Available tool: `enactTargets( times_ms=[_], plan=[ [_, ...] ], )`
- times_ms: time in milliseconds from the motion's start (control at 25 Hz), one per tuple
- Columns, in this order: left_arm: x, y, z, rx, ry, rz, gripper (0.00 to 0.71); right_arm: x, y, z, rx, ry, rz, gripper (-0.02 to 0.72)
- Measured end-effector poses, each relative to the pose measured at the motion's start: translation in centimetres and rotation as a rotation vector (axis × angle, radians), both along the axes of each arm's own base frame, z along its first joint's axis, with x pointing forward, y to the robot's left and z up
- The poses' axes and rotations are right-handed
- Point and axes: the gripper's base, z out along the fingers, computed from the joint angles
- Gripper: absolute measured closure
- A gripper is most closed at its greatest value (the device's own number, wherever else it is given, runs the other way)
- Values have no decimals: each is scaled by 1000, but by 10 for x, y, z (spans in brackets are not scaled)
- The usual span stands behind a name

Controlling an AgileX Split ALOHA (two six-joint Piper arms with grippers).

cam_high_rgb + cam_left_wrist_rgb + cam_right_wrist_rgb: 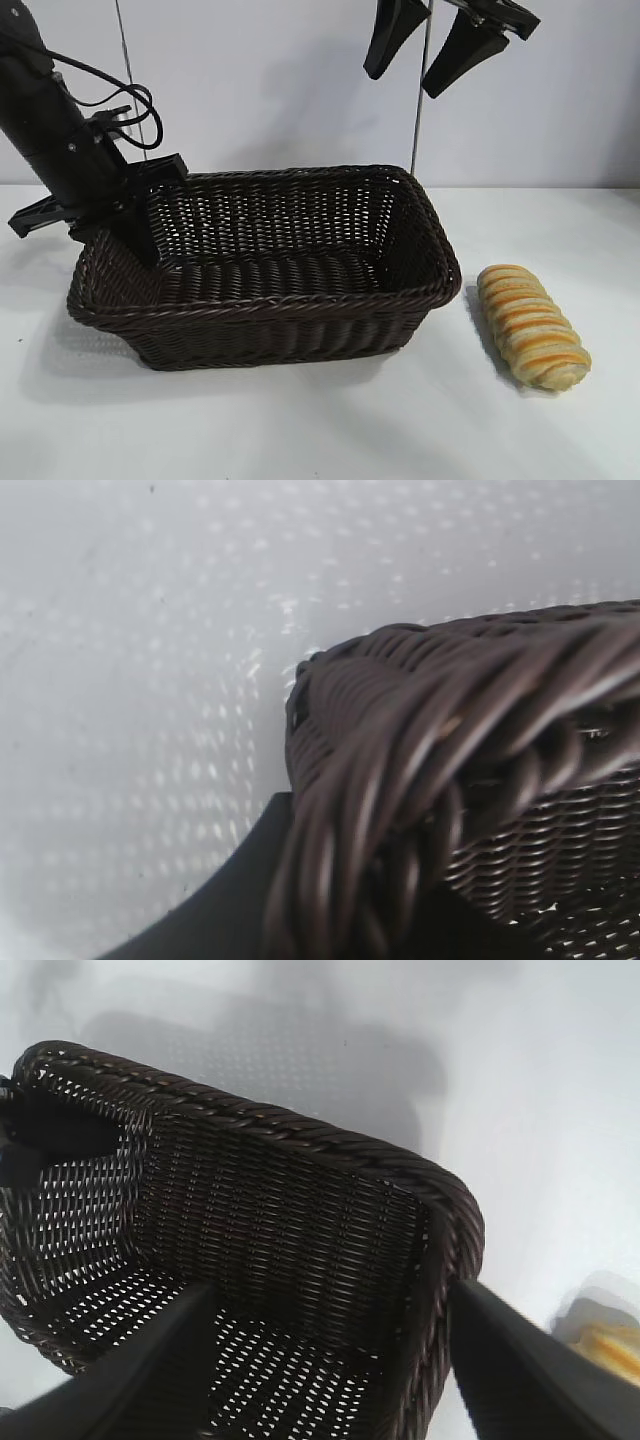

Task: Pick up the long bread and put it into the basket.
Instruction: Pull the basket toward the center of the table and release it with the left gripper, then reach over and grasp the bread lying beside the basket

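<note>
The long bread (533, 325), pale yellow with orange-brown stripes, lies on the white table just right of the basket (300, 315); a blurred edge of the bread (605, 1340) shows in the right wrist view. The dark woven basket stands mid-table with nothing inside. My left gripper (128, 228) sits astride the basket's left rim (420, 740), which shows large in the left wrist view. My right gripper (402, 82) hangs open high above the basket's far right corner (440, 1185), with nothing between its fingers (520, 1370).
White table surface (330, 430) lies in front of the basket and around the bread. A pale wall stands behind. A black cable (120, 95) loops off the left arm.
</note>
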Motion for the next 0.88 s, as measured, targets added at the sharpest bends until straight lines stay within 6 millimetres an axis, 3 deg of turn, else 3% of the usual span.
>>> enactTargets(
  times_ms=[80, 200, 400, 880],
  plan=[
    [0, 0, 0, 0, 4, -2, 196, 0, 0, 0, 0, 0, 0, 218],
    [-1, 0, 1, -2, 12, -6, 127, 0, 0, 0, 0, 0, 0, 218],
    [-2, -1, 24, -15, -22, -21, 105, 0, 0, 0, 0, 0, 0, 218],
    [3, -2, 124, -27, -192, -109, 104, 0, 0, 0, 0, 0, 0, 218]
  ],
)
